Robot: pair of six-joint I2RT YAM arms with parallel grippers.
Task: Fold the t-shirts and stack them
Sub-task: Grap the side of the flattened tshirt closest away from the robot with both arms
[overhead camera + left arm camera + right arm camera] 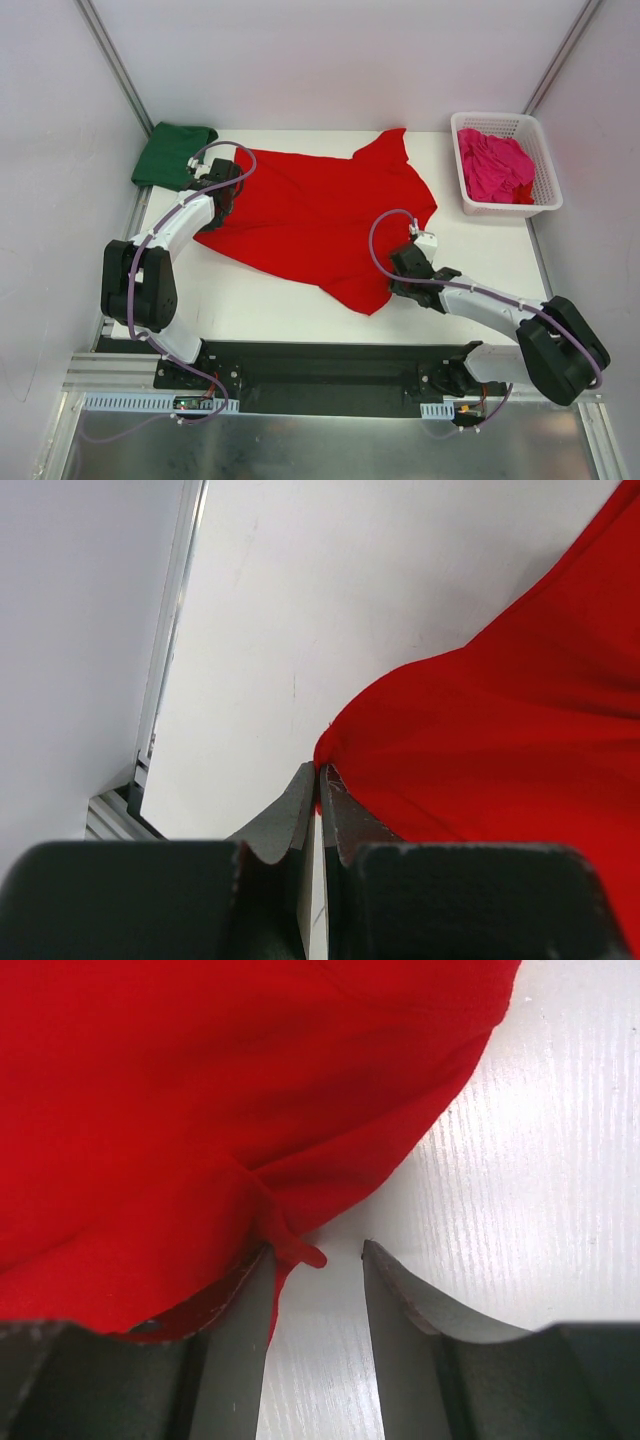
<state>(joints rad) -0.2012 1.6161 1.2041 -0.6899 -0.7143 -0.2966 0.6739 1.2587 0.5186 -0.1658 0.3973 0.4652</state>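
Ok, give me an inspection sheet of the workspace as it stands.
Surface: white table, cloth lying across its middle.
Job's things: red t-shirt spread out, wrinkled, unfolded; green t-shirt folded at far left corner; pink t-shirt crumpled in white basket, far right.
Clutter: nothing seen.
Grippers: left gripper shut on red t-shirt's edge; right gripper open at its near edge, cloth against one finger.
Cables: purple cables looped, no snag seen.
Surroundings: plain white walls.
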